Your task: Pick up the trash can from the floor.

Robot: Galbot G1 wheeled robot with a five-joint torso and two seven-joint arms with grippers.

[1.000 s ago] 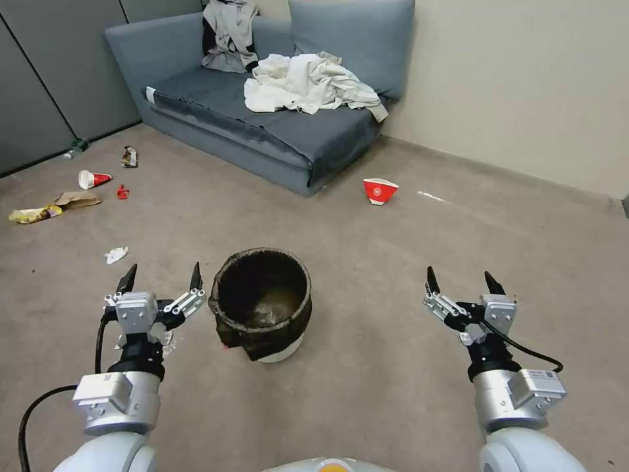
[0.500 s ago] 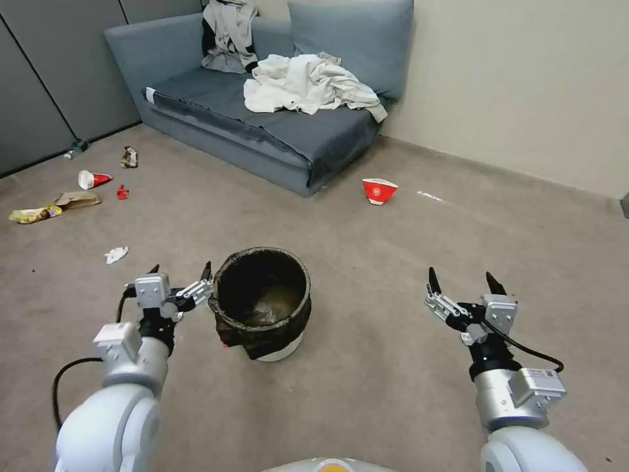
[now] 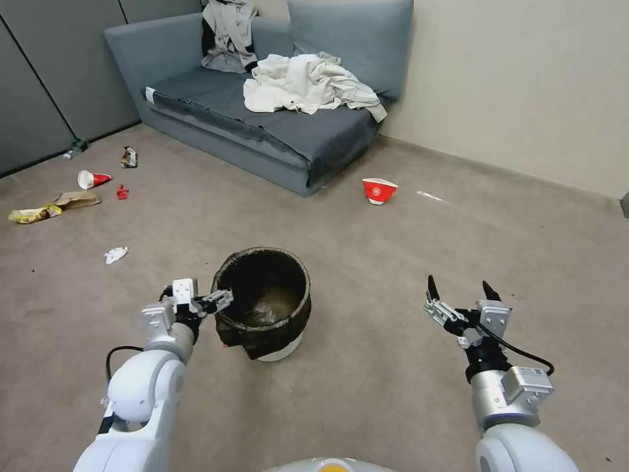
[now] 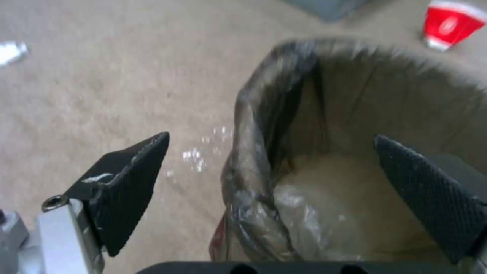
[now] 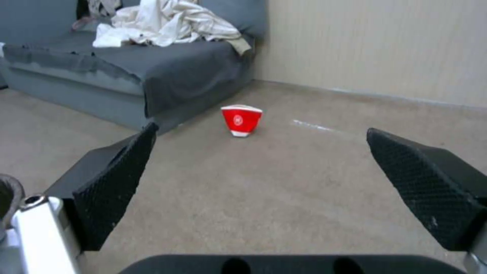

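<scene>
Because the trash can point(image 3: 263, 303) stands upright on the floor point(image 3: 367, 367) with its bag folded over the rim, the left end effector point(image 3: 219, 301) is spread wide across that rim (one finger inside, one outside), while the right end effector point(image 3: 458, 293) waits open, well apart.

Grey sofa point(image 3: 262, 124), cream wall point(image 3: 524, 78), litter

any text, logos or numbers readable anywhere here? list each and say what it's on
No text can be read.
Red-and-white paper cup: a small round white mark on its side, too blurred to read.
Label on the right arm's wrist: dark print, too small to read.
Yellow wrapper and the other litter on the floor: print too small to tell.
Trash can: no lettering visible.
</scene>
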